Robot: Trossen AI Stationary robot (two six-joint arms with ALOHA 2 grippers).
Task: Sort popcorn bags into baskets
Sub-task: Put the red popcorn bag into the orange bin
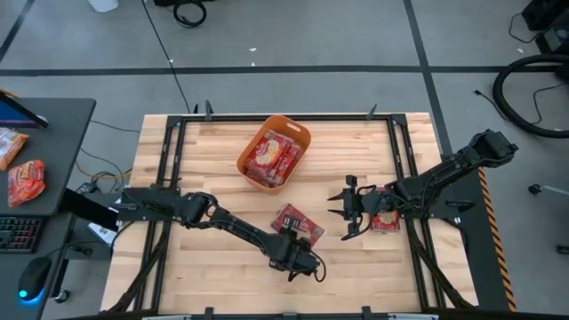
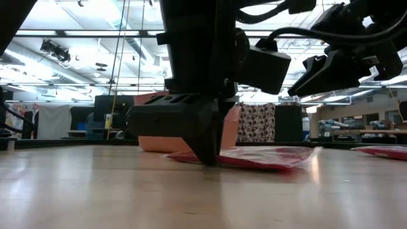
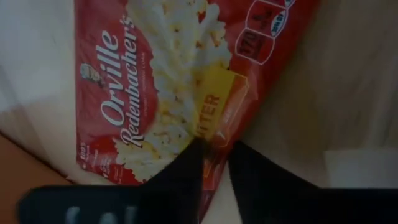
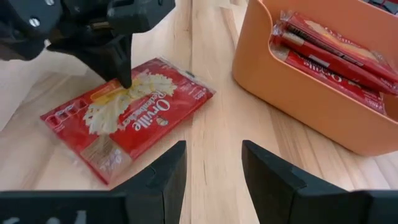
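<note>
One red popcorn bag (image 1: 300, 220) with a cream picture lies flat on the wooden table, near the middle. My left gripper (image 3: 216, 171) stands over its near-left edge, pointing down, closing on it. It also shows in the right wrist view (image 4: 124, 81) and the low view (image 2: 210, 158). My right gripper (image 4: 214, 168) hovers open to the bag's right (image 1: 345, 206), touching nothing. The orange tub (image 1: 298, 133) stands toward the far edge with several bags (image 1: 271, 156) inside. Another bag (image 1: 384, 222) lies under my right arm. My left gripper is closing its two fingers on the bag at the edge beside the yellow butter patch (image 3: 214, 149), about midway along a long side. The fingers (image 4: 121, 68) come from above, pointing down. The bag lies flat on the table (image 2: 267, 158).
A dark side table (image 1: 53, 116) off the left edge carries two more red packets (image 1: 25, 180), a keyboard and a mouse. Black frame rails (image 1: 164, 169) run along the table's left and right sides. Bare wood (image 1: 222, 284) lies along the near edge.
</note>
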